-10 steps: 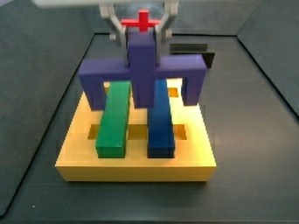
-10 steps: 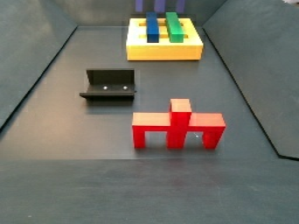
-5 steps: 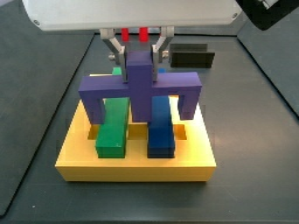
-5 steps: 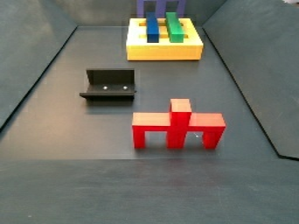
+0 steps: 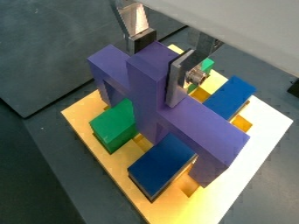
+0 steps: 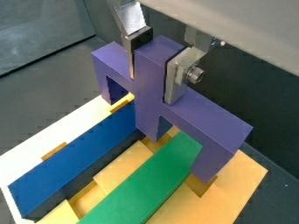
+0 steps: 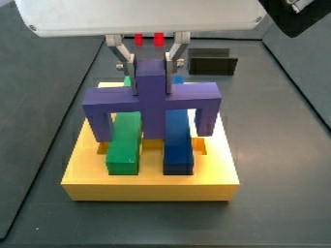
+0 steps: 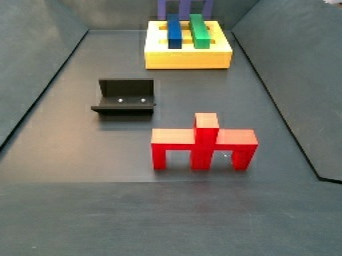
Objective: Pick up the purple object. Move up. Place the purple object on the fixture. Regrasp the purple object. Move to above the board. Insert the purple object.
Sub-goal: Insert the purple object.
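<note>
Lower than a second ago, the purple piece (image 7: 155, 96) straddles the green bar (image 7: 124, 141) and blue bar (image 7: 177, 141), legs in the board (image 7: 149, 181); the hand (image 7: 151, 60) clamps its stem.

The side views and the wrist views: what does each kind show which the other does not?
Only a side view shows the red piece and the black fixture on the floor. Only the wrist views show closely the claw with its fingers pressed on the stem of the purple piece. Both show the yellow board with the green bar and blue bar.
</note>
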